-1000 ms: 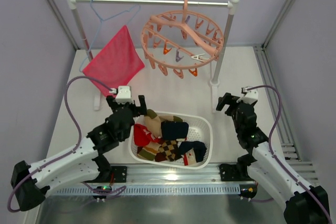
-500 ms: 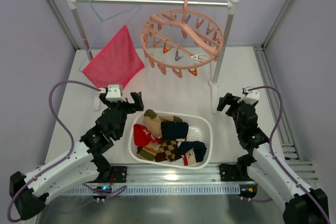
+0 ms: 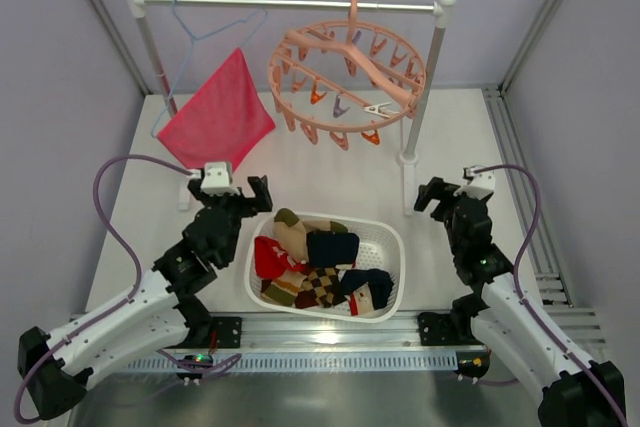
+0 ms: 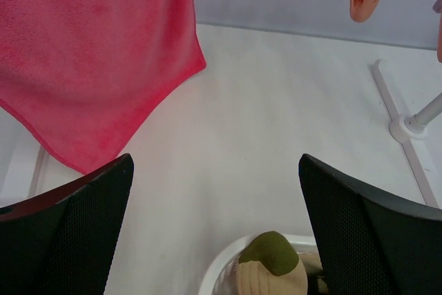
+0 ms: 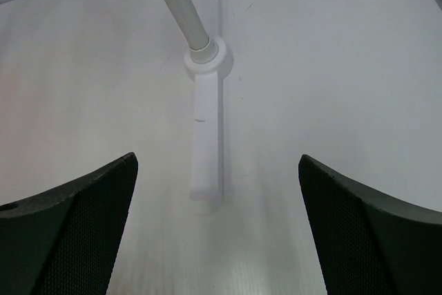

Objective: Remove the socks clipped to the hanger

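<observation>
You have both grippers well above the table (image 3: 340, 172), each with its fingers spread wide and nothing between them. The left gripper (image 4: 215, 170) sits just beside the white basket (image 3: 397, 247), and the right gripper (image 5: 217, 164) faces the foot of the rack (image 5: 206, 60). The socks (image 3: 318, 259) lie heaped in that basket. The pink ring hanger (image 3: 347, 82) hangs from the rail (image 3: 290, 2) behind, its clips (image 3: 340, 107) apparently bare, though a small sock hidden on the far side cannot be ruled out. The risks from here look like these: a swing of the left arm could nudge or tip the basket and spill the socks; a reach by the right arm could strike the rack and set the hanger swinging; reaching up could snag a clip or the red cloth (image 3: 215, 117).
</observation>
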Controlling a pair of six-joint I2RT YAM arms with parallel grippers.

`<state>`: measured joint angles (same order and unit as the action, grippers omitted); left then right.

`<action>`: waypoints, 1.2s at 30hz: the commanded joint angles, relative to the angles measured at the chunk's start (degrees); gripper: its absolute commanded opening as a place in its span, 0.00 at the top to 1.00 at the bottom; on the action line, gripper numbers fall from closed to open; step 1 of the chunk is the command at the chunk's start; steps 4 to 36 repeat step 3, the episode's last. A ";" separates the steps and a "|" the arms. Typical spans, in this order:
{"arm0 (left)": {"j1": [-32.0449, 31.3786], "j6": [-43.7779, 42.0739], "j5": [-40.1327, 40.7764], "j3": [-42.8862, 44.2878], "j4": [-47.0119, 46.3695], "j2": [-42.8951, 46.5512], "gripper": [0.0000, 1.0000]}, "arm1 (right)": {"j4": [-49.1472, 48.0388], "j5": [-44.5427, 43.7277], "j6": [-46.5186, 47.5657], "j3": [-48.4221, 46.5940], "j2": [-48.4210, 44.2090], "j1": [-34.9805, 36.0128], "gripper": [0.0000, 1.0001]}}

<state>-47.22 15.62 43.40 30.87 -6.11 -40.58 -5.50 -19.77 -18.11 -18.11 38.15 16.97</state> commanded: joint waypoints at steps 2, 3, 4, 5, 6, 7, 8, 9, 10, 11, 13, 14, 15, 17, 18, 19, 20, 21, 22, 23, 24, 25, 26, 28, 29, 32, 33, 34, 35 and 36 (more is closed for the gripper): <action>0.20 0.38 2.66 0.50 -1.10 0.59 0.00 | -1.27 -0.09 0.27 -0.70 -0.18 -0.45 0.02; 0.29 0.47 2.66 0.42 -1.10 0.59 0.00 | -1.36 0.08 0.27 -0.79 -0.18 -0.54 0.02; 0.29 0.47 2.66 0.42 -1.10 0.59 0.00 | -1.36 0.08 0.27 -0.79 -0.18 -0.54 0.02; 0.29 0.47 2.66 0.42 -1.10 0.59 0.00 | -1.36 0.08 0.27 -0.79 -0.18 -0.54 0.02; 0.29 0.47 2.66 0.42 -1.10 0.59 0.00 | -1.36 0.08 0.27 -0.79 -0.18 -0.54 0.02; 0.29 0.47 2.66 0.42 -1.10 0.59 0.00 | -1.36 0.08 0.27 -0.79 -0.18 -0.54 0.02; 0.29 0.47 2.66 0.42 -1.10 0.59 0.00 | -1.36 0.08 0.27 -0.79 -0.18 -0.54 0.02; 0.29 0.47 2.66 0.42 -1.10 0.59 0.00 | -1.36 0.08 0.27 -0.79 -0.18 -0.54 0.02; 0.29 0.47 2.66 0.42 -1.10 0.59 0.00 | -1.36 0.08 0.27 -0.79 -0.18 -0.54 0.02; 0.29 0.47 2.66 0.42 -1.10 0.59 0.00 | -1.36 0.08 0.27 -0.79 -0.18 -0.54 0.02; 0.29 0.47 2.66 0.42 -1.10 0.59 0.00 | -1.36 0.08 0.27 -0.79 -0.18 -0.54 0.02; 0.29 0.47 2.66 0.42 -1.10 0.59 0.00 | -1.36 0.08 0.27 -0.79 -0.18 -0.54 0.02; 0.29 0.47 2.66 0.42 -1.10 0.59 0.00 | -1.36 0.08 0.27 -0.79 -0.18 -0.54 0.02; 0.29 0.47 2.66 0.42 -1.10 0.59 0.00 | -1.36 0.08 0.27 -0.79 -0.18 -0.54 0.02; 0.29 0.47 2.66 0.42 -1.10 0.59 0.00 | -1.36 0.08 0.27 -0.79 -0.18 -0.54 0.02; 0.29 0.47 2.66 0.42 -1.10 0.59 0.00 | -1.36 0.08 0.27 -0.79 -0.18 -0.54 0.02; 0.29 0.47 2.66 0.42 -1.10 0.59 0.00 | -1.36 0.08 0.27 -0.79 -0.18 -0.54 0.02; 0.29 0.47 2.66 0.42 -1.10 0.59 0.00 | -1.36 0.08 0.27 -0.79 -0.18 -0.54 0.02; 0.29 0.47 2.66 0.42 -1.10 0.59 0.00 | -1.36 0.08 0.27 -0.79 -0.18 -0.54 0.02; 0.29 0.47 2.66 0.42 -1.10 0.59 0.00 | -1.36 0.08 0.27 -0.79 -0.18 -0.54 0.02; 0.29 0.47 2.66 0.42 -1.10 0.59 0.00 | -1.36 0.08 0.27 -0.79 -0.18 -0.54 0.02; 0.29 0.47 2.66 0.42 -1.10 0.59 0.00 | -1.36 0.08 0.27 -0.79 -0.18 -0.54 0.02; 0.29 0.47 2.66 0.42 -1.10 0.59 0.00 | -1.36 0.08 0.27 -0.79 -0.18 -0.54 0.02; 0.29 0.47 2.66 0.42 -1.10 0.59 0.00 | -1.36 0.08 0.27 -0.79 -0.18 -0.54 0.02; 0.29 0.47 2.66 0.42 -1.10 0.59 0.00 | -1.36 0.08 0.27 -0.79 -0.18 -0.54 0.02; 0.29 0.47 2.66 0.42 -1.10 0.59 0.00 | -1.36 0.08 0.27 -0.79 -0.18 -0.54 0.02; 0.29 0.47 2.66 0.42 -1.10 0.59 0.00 | -1.36 0.08 0.27 -0.79 -0.18 -0.54 0.02; 0.29 0.47 2.66 0.42 -1.10 0.59 0.00 | -1.36 0.08 0.27 -0.79 -0.18 -0.54 0.02; 0.29 0.47 2.66 0.42 -1.10 0.59 0.00 | -1.36 0.08 0.27 -0.79 -0.18 -0.54 0.02; 0.29 0.47 2.66 0.42 -1.10 0.59 0.00 | -1.36 0.08 0.27 -0.79 -0.18 -0.54 0.02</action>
